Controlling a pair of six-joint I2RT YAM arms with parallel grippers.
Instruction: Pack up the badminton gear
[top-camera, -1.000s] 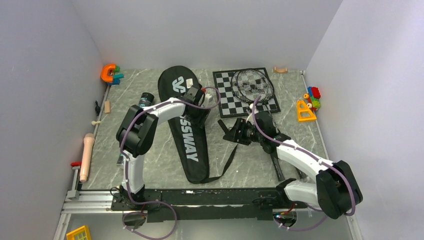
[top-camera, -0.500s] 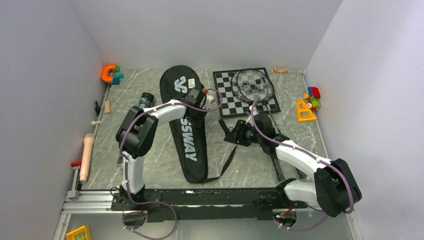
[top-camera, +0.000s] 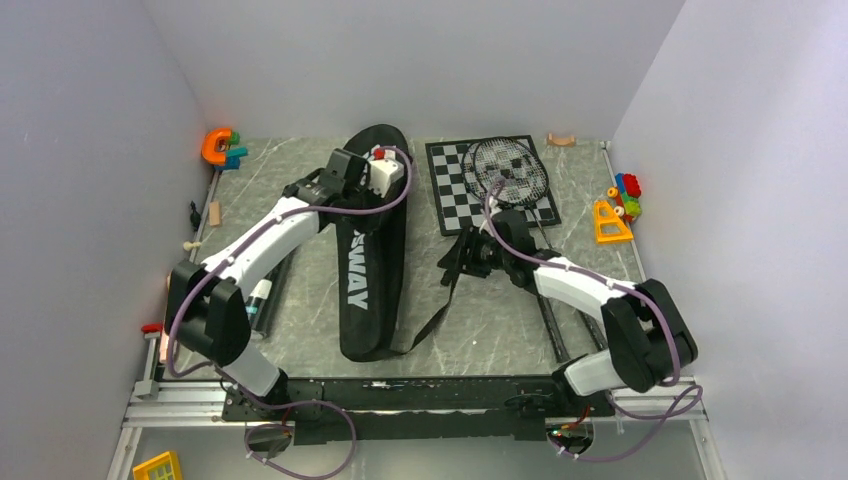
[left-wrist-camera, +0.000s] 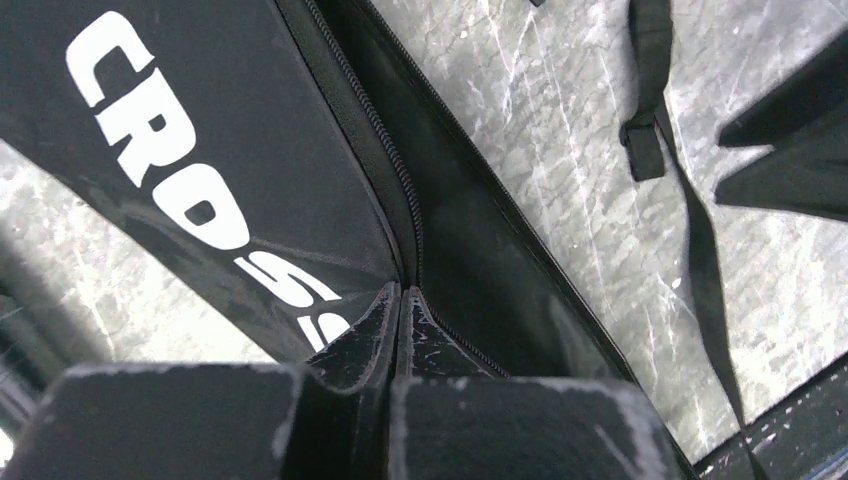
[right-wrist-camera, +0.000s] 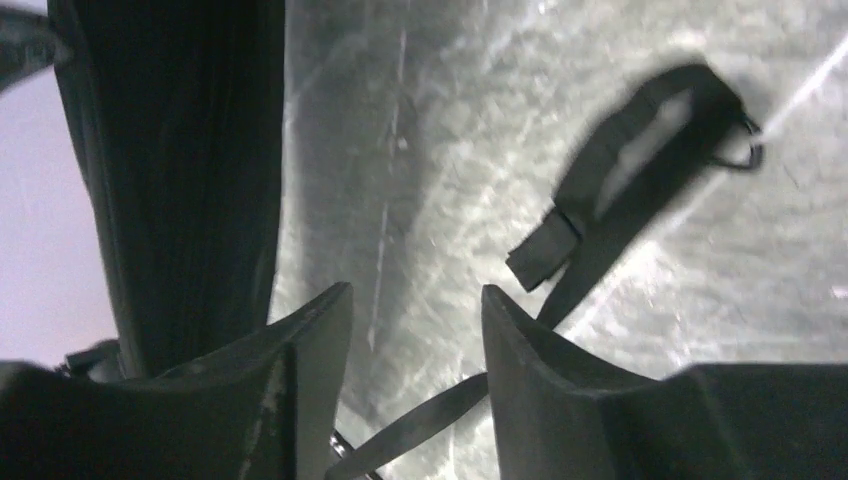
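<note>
Racket bag (top-camera: 368, 270): mid-counter, head toward the far edge. Left hand (left-wrist-camera: 400, 297): pinched shut on the bag's zip line (left-wrist-camera: 385, 170). Right hand (right-wrist-camera: 415, 300): open, empty, near the strap (right-wrist-camera: 620, 190). Two rackets: unpacked, far-right on chessboard (top-camera: 450, 205). Step, judged: unzipping. Next: draw the zip along the seam, bag steadied.

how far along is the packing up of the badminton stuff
Nothing visibly packed yet. In hand: the left pincer is shut at the zip of the black CROSSWAY racket bag; the right pincer hangs open near its black strap. Left: two thin black rackets lie out on the black-and-white chessboard.
</note>
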